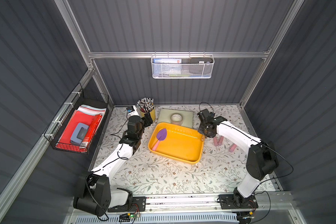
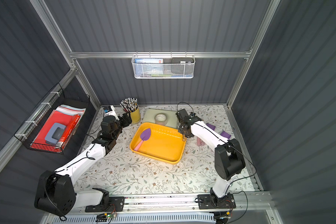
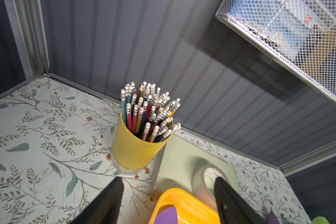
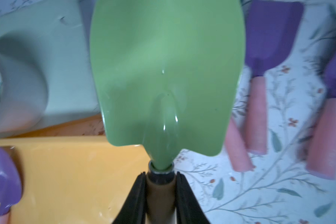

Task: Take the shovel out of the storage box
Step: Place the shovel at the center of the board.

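Clamping a green shovel [image 4: 167, 77], right hand [image 4: 160, 175], legible only in its wrist view; left hand [image 3: 168, 179] spread, empty.

Green plastic shovel [image 4: 166, 77]: blade tip cropped in right wrist view; my right arm [image 1: 235, 131] hides it in both top views.
Purple plastic shovel with pink handle [image 4: 2, 178]: cropped in both wrist views.
Pink-handled purple shovels on the table [image 4: 257, 114]: blurred at my right wrist.
Beige tape roll [image 3: 202, 180]: partly behind a finger [image 3: 227, 197] of my left gripper [image 3: 167, 181].
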Tool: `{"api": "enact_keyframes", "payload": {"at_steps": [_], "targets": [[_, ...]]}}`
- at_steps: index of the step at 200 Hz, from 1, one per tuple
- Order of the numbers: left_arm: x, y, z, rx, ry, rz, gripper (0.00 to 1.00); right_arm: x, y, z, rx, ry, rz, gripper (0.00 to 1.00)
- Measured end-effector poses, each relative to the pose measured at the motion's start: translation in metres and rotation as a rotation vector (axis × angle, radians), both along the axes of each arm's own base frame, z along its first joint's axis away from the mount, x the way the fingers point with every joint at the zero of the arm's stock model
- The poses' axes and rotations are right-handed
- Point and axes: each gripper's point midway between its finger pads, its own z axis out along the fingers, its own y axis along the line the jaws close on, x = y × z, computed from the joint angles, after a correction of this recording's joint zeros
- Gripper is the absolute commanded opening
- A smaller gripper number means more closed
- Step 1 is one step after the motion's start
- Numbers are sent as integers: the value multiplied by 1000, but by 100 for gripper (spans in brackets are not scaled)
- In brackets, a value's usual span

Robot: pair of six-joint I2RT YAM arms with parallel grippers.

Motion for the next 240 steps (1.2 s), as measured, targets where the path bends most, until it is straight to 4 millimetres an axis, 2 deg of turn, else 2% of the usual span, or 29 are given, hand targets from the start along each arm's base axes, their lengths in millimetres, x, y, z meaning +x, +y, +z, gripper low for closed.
{"api": "enact_keyframes", "payload": {"at_steps": [11, 26, 41, 83, 102, 138, 180, 240], "targets": [[1, -3, -1, -3, 0, -14, 78, -2, -16, 6, -11, -17, -33, 2], [4, -6, -4, -7, 1, -29, 78, -7, -27, 14, -16, -41, -58, 3], [6, -9, -7, -8, 5, -42, 78, -18, -36, 11, -11, -42, -82, 3], [11, -16, -24, -2, 41, -72, 78, -63, -82, -42, -10, 78, -199, 3], [12, -18, -30, 2, 55, -80, 78, -73, -101, -52, 2, 103, -254, 3], [13, -21, -37, 2, 70, -95, 78, -61, -122, -51, 27, 69, -312, 3], [14, -21, -34, 0, 59, -98, 79, -51, -151, -72, 32, 113, -365, 3], [14, -21, -34, 6, 59, -99, 79, -24, -157, -84, 28, 114, -334, 3]]}}
